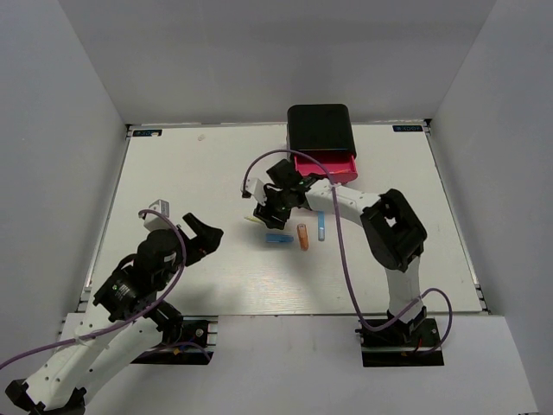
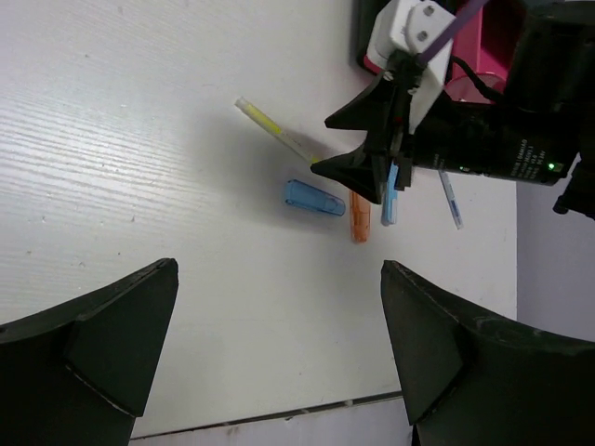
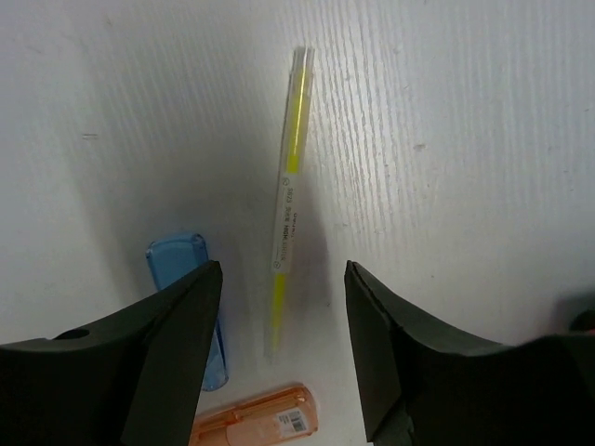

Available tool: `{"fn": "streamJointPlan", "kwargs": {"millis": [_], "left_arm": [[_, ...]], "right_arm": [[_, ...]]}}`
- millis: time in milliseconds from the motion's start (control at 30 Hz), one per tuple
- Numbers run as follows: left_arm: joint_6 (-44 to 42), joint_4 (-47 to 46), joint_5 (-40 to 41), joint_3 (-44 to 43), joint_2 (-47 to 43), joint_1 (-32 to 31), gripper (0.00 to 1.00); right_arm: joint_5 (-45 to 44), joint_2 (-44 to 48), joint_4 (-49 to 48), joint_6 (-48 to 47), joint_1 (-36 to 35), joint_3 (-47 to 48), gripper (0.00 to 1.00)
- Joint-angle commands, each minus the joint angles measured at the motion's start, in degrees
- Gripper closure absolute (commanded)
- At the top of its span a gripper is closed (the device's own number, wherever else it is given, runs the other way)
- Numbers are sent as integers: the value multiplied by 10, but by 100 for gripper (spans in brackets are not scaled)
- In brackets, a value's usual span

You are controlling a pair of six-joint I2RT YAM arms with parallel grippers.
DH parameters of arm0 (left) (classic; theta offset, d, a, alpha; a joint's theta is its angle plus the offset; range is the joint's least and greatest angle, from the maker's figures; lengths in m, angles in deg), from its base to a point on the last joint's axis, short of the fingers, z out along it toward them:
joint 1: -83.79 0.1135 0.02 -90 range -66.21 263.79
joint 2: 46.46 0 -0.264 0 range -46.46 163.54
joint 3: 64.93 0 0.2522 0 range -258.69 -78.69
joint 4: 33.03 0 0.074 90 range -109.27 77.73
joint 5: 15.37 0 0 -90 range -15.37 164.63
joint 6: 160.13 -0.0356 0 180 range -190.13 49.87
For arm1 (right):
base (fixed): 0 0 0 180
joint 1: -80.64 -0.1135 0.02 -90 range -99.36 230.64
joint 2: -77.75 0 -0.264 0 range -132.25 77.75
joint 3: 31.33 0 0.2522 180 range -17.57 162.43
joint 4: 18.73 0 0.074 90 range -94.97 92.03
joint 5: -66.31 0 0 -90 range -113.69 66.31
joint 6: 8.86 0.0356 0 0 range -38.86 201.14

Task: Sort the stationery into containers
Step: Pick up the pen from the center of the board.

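The table (image 1: 190, 173) is a white board with a fine wood grain, boxed in by plain pale-grey walls (image 1: 259, 52) on three sides. The black cabinet (image 1: 320, 130) stands at the table's far edge, and one pink drawer (image 1: 327, 166) is pulled out toward the arms.

On the near side of the cabinet, a little left of the open drawer, the right gripper (image 3: 279, 307) hangs low over the table. Its jaws are apart on either side of the near end of the yellow-green stick (image 3: 288, 186), which lies flat on the bare surface. Just nearer than that lie the light-blue cylinder (image 1: 278, 238) and the orange cylinder (image 1: 302, 237) side by side, with a blue pen (image 1: 320, 226) beyond them, almost straight out from the drawer.

The left gripper (image 2: 279, 316) hovers well apart from the cabinet, toward the near left, with its jaws wide and empty.
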Motion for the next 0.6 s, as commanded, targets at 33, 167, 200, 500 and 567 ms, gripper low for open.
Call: {"fn": "streamJointPlan", "kwargs": {"millis": [33,167,200,500,567], "left_arm": [[21,21,8,3,-6,1,1],[21,21,3,3,-6,1,1],[21,21,3,9,-1,1,1],[21,11,-3,9,5,1,1],[21,10,-3,9,5,1,1]], "right_arm": [[-49,-42,34,-1,-9,51,38],[-47,-59,46,-2,-11,64,38],[-45,-64,50,-2,-14,64,38],[5,-95,97,-16,-11,78,60],[16,-97,117,-23,-10,77,71]]}}
